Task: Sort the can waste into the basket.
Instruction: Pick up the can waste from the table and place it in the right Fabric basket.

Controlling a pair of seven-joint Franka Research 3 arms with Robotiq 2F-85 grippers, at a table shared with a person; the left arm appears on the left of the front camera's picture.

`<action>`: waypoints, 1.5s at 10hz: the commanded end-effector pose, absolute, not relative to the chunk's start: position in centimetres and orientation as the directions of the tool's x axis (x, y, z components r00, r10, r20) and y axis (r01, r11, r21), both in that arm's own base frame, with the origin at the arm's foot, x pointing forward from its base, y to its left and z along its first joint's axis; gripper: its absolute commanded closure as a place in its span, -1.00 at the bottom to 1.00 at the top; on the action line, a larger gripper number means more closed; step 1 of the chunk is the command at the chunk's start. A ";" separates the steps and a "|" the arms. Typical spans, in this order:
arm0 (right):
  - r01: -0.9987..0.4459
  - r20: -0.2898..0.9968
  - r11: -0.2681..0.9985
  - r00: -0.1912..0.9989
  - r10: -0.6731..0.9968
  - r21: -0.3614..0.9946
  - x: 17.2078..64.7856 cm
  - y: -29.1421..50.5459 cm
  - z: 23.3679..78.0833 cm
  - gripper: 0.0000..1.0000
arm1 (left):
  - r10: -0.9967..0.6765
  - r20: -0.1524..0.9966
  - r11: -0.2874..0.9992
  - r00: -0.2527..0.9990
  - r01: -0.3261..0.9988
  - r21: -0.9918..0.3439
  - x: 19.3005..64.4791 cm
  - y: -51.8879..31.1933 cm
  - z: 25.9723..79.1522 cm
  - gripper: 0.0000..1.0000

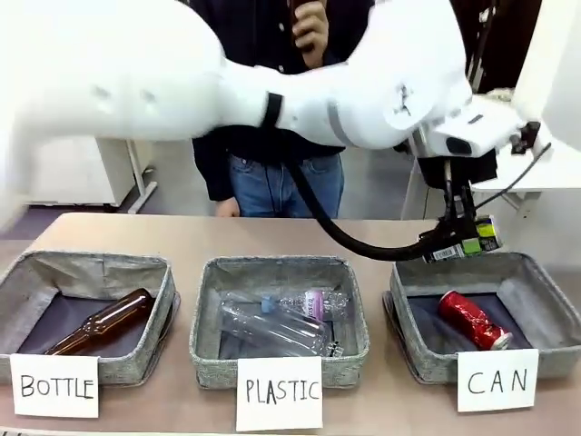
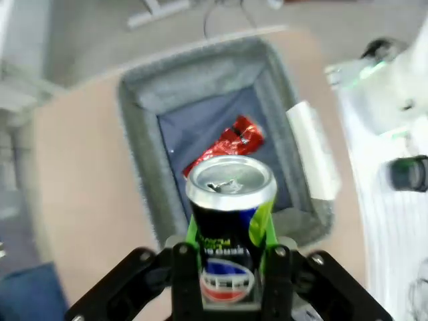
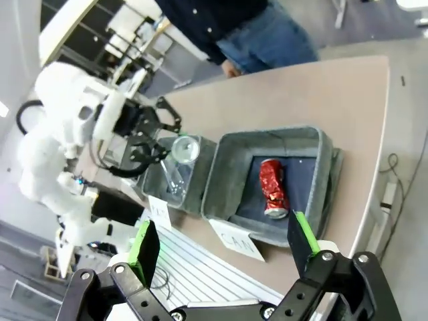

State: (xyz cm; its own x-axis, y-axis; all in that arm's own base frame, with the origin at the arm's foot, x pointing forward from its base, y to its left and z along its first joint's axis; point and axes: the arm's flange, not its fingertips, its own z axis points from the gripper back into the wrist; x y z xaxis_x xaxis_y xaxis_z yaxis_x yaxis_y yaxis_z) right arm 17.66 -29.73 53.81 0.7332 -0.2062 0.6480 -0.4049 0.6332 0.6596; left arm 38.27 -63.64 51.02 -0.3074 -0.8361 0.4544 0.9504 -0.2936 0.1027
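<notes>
The black can [image 2: 231,221] with coloured marks and a silver top lies on its side between the green pads of my left gripper [image 1: 458,241], which is shut on it. The gripper hangs just above the far left rim of the grey CAN basket [image 1: 545,286]. The red dented can [image 1: 474,320] lies on the basket's dark floor; in the left wrist view the red can [image 2: 224,146] shows beyond the black one, inside the basket [image 2: 144,127]. My right gripper [image 3: 224,247] is open and empty, high above the basket [image 3: 231,170] and the red can [image 3: 272,188]. The held can's silver top [image 3: 184,148] shows over the basket.
The PLASTIC basket [image 1: 207,309] in the middle holds clear bottles [image 1: 281,318]. The BOTTLE basket [image 1: 18,300] on the left holds a brown glass bottle [image 1: 104,322]. A person [image 1: 272,173] stands at the far side. My left arm [image 1: 300,100] spans the table above the baskets.
</notes>
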 end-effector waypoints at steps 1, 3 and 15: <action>-0.398 0.644 0.629 0.733 -0.220 0.667 17.7 -29.7 54.4 -1.00 | -0.878 0.408 -0.283 -0.250 0.959 -0.019 40.0 -67.3 51.9 0.26; -0.398 0.644 0.629 0.733 -0.220 0.667 17.7 -29.7 54.4 -1.00 | -0.896 0.369 -0.301 -0.248 0.949 -0.091 40.4 -67.8 50.4 0.26; -0.406 0.650 0.636 0.732 -0.203 0.656 17.7 -29.7 54.0 -1.00 | -0.923 0.308 -0.284 -0.231 0.949 -0.140 40.1 -65.5 51.4 -1.00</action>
State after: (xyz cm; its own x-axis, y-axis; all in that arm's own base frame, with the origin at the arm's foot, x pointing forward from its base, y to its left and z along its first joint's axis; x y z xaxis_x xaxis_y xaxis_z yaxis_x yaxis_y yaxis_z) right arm 17.65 -29.75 53.98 0.7323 -0.2028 0.6500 -0.4061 0.6361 0.6560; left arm 39.30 -65.62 49.56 -0.2691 -0.8988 0.3462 0.9441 -0.3173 -0.0899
